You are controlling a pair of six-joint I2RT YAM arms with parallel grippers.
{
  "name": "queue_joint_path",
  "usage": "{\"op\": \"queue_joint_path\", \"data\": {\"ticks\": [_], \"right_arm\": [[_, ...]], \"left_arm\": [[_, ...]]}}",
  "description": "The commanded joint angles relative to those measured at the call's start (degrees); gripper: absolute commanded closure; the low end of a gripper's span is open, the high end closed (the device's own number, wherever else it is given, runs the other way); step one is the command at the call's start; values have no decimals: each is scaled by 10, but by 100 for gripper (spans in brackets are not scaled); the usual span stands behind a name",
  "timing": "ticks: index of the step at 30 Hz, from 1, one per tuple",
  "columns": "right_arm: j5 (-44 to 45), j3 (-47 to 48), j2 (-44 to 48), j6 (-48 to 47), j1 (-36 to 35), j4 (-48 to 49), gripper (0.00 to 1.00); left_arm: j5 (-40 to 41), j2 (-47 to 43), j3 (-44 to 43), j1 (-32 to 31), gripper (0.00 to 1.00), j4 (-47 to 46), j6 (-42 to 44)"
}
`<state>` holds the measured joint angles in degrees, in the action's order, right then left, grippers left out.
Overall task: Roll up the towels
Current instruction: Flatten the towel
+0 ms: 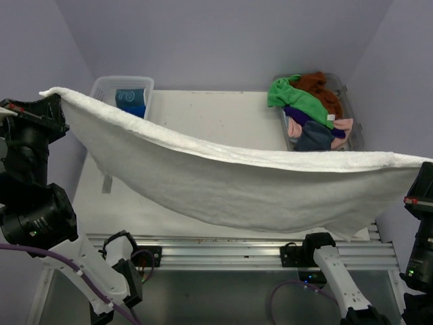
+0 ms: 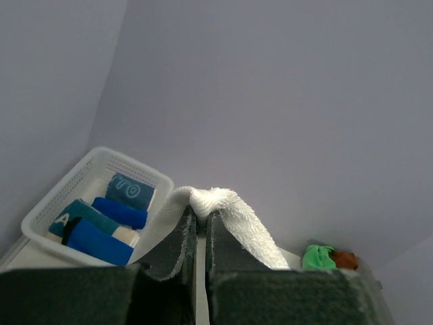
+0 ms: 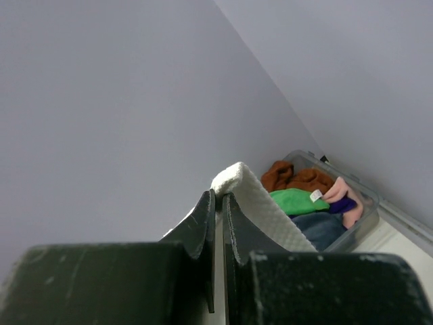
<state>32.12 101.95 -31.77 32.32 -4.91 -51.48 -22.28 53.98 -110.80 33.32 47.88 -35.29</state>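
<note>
A white towel (image 1: 223, 183) hangs stretched in the air across the table, sagging in the middle. My left gripper (image 1: 57, 101) is shut on its far-left corner, up high. My right gripper (image 1: 419, 166) is shut on the right corner, lower down. In the left wrist view the cloth (image 2: 237, 217) bunches over the closed left gripper (image 2: 201, 213). In the right wrist view the towel (image 3: 264, 210) drapes over the closed right gripper (image 3: 218, 196). Loose green (image 1: 291, 95), rust-brown (image 1: 318, 84), purple (image 1: 298, 115), pink (image 1: 342, 125) and slate grey (image 1: 314, 139) towels lie heaped together.
A white slotted basket (image 1: 108, 84) at the back left holds rolled blue towels (image 1: 130, 100). The loose heap fills a clear tub (image 1: 353, 139) at the back right. An aluminium rail (image 1: 223, 252) carrying both arm bases runs along the near table edge. Purple-grey walls close in behind.
</note>
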Motion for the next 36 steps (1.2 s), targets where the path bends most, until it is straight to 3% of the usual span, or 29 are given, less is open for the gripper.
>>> {"op": "queue_joint_path", "data": {"ticks": [1,14,27,36], "right_arm": [[44,1,4,-29,-19,-5,100],[40,-12,20,-33,-48,-23,100],[21,33,13,-25,-48,-30,100],[16,-116,-8,-16,-48,-20,100]], "left_arm": [[71,2,-42,3,100,41,32],[181,-21,-78,-53,100,76,51],[253,-32,-94,-128,100,69,53],[225,-28,88,-128,100,31,61]]}}
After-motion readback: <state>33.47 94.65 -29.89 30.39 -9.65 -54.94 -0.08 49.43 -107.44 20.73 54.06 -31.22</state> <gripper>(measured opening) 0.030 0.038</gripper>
